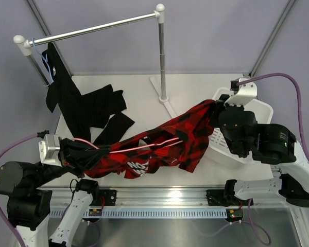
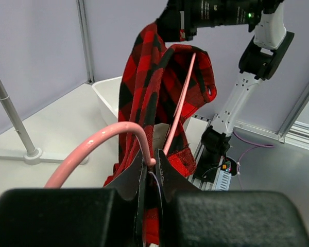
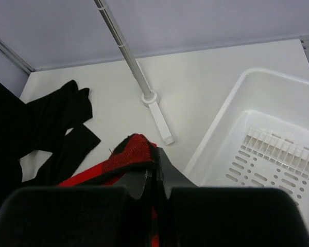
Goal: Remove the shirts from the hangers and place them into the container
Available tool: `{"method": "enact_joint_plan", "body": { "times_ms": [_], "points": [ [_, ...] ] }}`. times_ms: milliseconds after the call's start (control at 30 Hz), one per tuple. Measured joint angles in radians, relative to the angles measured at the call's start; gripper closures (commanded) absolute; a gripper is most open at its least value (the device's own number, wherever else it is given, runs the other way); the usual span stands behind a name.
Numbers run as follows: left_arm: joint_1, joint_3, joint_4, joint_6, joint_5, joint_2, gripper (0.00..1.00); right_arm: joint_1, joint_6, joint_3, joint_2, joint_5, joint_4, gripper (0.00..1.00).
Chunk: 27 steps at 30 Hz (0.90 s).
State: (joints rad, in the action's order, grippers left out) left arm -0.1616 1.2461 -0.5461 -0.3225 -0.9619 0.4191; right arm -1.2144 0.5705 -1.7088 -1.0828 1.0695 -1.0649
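The plaid shirt [image 1: 165, 141] is stretched between both arms above the table [image 1: 195, 85], its right end at the container [image 1: 263, 109] rim. The right gripper [image 3: 154, 160] is clamped on the shirt fabric. The left gripper [image 2: 152, 164] is clamped on the pink hanger [image 1: 144, 147] at its hook (the hanger lies inside the shirt).

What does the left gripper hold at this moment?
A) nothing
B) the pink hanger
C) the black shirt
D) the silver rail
B: in the left wrist view, the left gripper is shut on the pink hanger, near its curved hook.
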Motion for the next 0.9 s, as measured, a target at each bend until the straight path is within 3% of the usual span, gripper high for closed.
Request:
{"method": "enact_joint_plan", "body": {
  "times_ms": [200, 333, 667, 900],
  "points": [
    [0.000, -0.048, 0.058, -0.016, -0.010, -0.014, 1.00, 0.002, -0.058, -0.126, -0.059, 0.003, 0.043, 1.00],
    [0.000, -0.080, 0.109, -0.052, -0.008, -0.028, 1.00, 0.007, -0.035, -0.127, -0.090, 0.044, 0.016, 1.00],
    [0.000, -0.084, 0.298, -0.170, 0.039, -0.047, 1.00, 0.033, 0.117, 0.183, -0.103, -0.008, -0.008, 1.00],
    [-0.001, -0.080, 0.304, -0.185, 0.139, -0.031, 1.00, 0.035, 0.127, 0.341, -0.096, -0.138, 0.110, 1.00]
  ]
}}
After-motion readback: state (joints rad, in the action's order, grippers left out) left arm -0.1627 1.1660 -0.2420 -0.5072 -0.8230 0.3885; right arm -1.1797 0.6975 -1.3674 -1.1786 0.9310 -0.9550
